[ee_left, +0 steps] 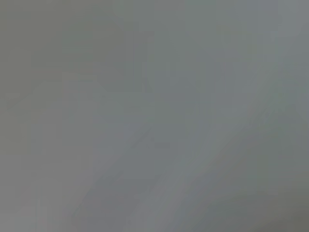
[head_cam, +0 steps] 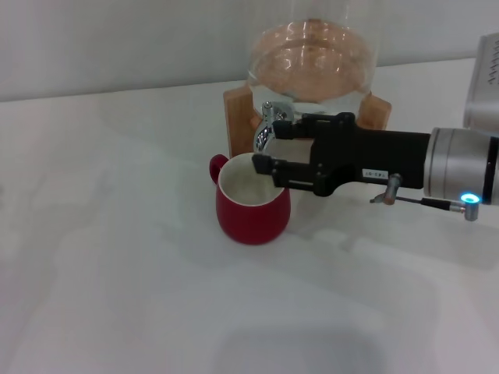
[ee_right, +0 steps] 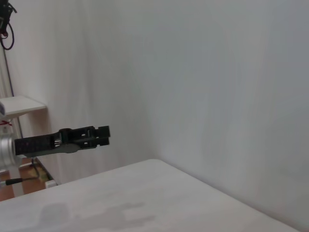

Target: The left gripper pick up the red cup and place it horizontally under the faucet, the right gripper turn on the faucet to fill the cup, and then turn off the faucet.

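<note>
The red cup (head_cam: 253, 210) stands upright on the white table, its handle to the left, just in front of the chrome faucet (head_cam: 266, 128). My right gripper (head_cam: 267, 146) reaches in from the right at faucet height, above the cup's rim. Its jaws are apart, with the upper finger (head_cam: 290, 125) against the faucet and the lower finger (head_cam: 274, 167) over the cup's mouth. My left gripper (ee_right: 91, 137) is out of the head view; it shows far off in the right wrist view, held in the air above the table. The left wrist view shows only a grey blur.
The faucet belongs to a round glass jar (head_cam: 312, 58) of water on wooden legs (head_cam: 238, 117) at the back of the table (head_cam: 117, 273). A pale wall runs behind it. Part of my grey right arm shows at the far right edge.
</note>
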You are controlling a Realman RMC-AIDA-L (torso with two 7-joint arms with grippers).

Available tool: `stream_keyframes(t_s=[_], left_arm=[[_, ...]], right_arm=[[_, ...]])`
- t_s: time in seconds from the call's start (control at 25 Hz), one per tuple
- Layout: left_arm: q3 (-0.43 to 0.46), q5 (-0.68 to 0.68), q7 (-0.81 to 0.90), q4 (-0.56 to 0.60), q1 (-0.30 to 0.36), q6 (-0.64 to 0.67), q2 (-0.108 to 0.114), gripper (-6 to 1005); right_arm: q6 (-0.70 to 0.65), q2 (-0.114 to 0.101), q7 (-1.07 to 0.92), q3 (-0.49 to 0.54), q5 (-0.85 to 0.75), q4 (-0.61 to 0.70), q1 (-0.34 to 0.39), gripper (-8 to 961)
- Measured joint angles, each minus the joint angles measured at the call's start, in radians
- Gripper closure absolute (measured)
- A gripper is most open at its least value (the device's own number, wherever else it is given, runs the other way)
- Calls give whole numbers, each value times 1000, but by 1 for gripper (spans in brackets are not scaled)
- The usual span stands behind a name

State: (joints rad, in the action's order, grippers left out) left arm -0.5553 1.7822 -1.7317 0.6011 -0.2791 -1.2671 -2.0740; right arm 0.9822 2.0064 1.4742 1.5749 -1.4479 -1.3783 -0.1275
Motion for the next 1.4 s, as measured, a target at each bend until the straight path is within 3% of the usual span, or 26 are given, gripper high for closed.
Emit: stream_keyframes(t_s=[0.36, 0.84, 1.4], left_arm=[[0, 0, 0, 0, 4, 6, 4, 124], [0, 0, 0, 2, 5, 30, 9, 124], [0, -6, 0, 2, 10, 46, 9, 124]], right_arm=[[15, -2, 1, 60, 0, -3, 26, 314], [41, 5, -7, 189, 11, -40, 129, 314], [64, 3, -9, 213, 36, -12, 136, 314]])
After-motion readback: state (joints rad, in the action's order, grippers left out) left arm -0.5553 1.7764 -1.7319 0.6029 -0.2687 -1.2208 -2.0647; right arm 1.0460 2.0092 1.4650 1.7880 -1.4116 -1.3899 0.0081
